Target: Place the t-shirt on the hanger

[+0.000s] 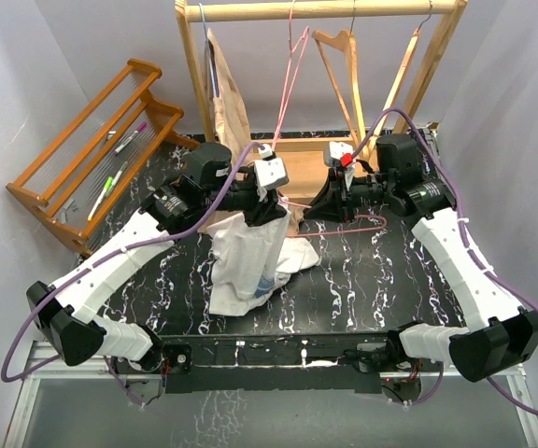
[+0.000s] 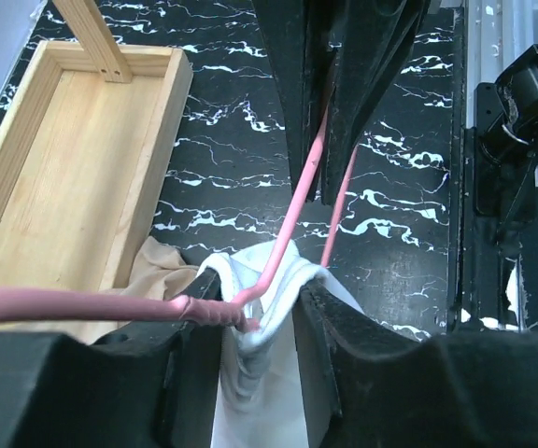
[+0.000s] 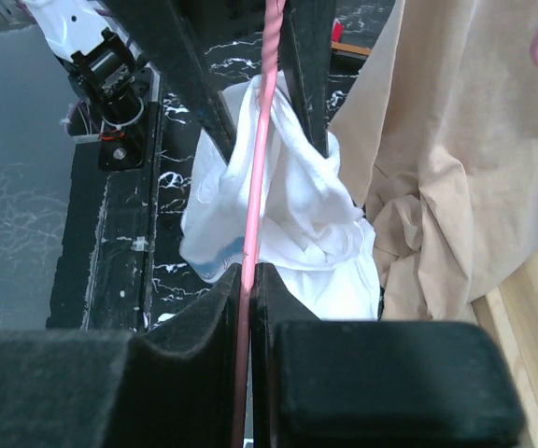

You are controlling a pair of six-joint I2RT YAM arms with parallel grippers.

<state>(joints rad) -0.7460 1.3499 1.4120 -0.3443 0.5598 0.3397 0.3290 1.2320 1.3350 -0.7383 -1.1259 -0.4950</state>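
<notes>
The left pincer (image 2: 260, 303) stands narrowly parted, with the bunched top of the t-shirt (image 1: 246, 261) between its fingers. The shirt hangs onto the desk (image 1: 362, 280) at centre, its long axis running 12 to 6 o'clock, hem toward 6. The right pincer (image 3: 248, 280) is clamped on the hanger (image 3: 253, 201), whose wire runs from 3 to 9 o'clock into the shirt.

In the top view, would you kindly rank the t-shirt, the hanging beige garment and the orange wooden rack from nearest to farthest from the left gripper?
From the left gripper:
1. t-shirt: right at its fingers, draping down toward the near edge.
2. beige garment: hanging behind it, slightly to the left.
3. orange wooden rack: far left, by the wall.
</notes>
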